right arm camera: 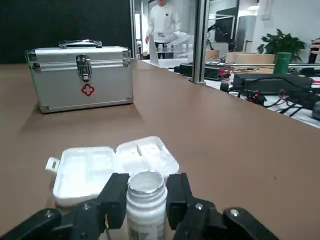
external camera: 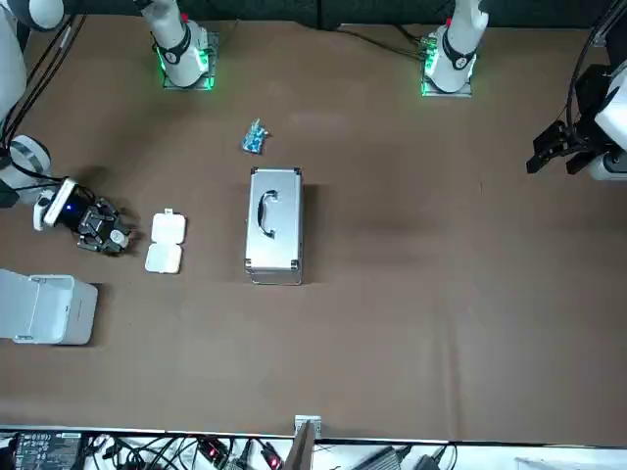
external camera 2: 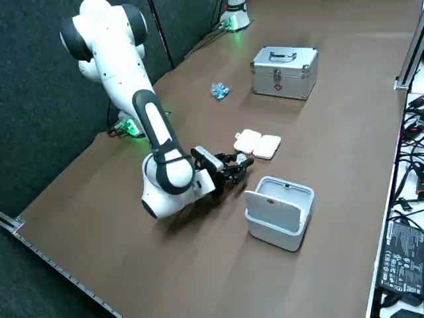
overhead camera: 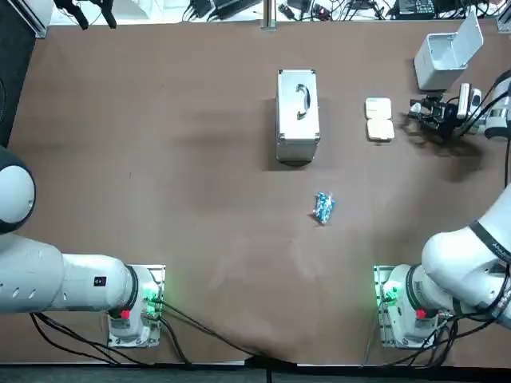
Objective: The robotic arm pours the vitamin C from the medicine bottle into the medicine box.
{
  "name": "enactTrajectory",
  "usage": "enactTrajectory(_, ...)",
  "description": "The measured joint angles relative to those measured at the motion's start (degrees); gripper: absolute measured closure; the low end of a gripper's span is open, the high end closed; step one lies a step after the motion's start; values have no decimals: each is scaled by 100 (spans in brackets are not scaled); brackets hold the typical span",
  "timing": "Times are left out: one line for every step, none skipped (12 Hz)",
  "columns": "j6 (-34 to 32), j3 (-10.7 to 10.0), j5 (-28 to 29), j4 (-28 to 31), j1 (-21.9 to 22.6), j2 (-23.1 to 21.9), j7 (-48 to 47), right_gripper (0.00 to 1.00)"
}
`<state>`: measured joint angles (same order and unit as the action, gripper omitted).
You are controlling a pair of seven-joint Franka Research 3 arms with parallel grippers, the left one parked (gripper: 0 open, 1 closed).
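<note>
Beside one pillbox (overhead camera: 379, 119), right pincer (external camera 2: 238, 163) clamps one bottle (right arm camera: 145, 200).

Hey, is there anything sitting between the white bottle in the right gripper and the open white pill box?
Nothing visible. The right gripper is shut on the white medicine bottle just short of the open white plastic pill box, with only bare table between. The silver metal case stands well beyond.
</note>
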<state>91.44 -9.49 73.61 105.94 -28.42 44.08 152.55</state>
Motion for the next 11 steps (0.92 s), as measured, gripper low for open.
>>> enactTrajectory(2, -91, -18, -2, 137, -81, -50, 57)
enactTrajectory(11, -226, -40, 2, 318, -154, -120, 57)
enactTrajectory(49, -370, -46, 22, 517, -219, -178, 57)
enactTrajectory(150, -482, -47, 73, 693, -312, -215, 57)
enactTrajectory(299, -545, -47, 162, 824, -426, -254, 57)
enactTrajectory(463, -575, -48, 280, 916, -562, -279, 57)
enactTrajectory(631, -581, -50, 404, 982, -709, -291, 57)
enactTrajectory(794, -584, -52, 516, 1041, -858, -301, 57)
enactTrajectory(961, -585, -54, 619, 1096, -1001, -351, 57)
enactTrajectory(1131, -588, -66, 711, 1150, -1133, -424, 57)
enactTrajectory(1315, -589, -107, 782, 1201, -1249, -496, 57)
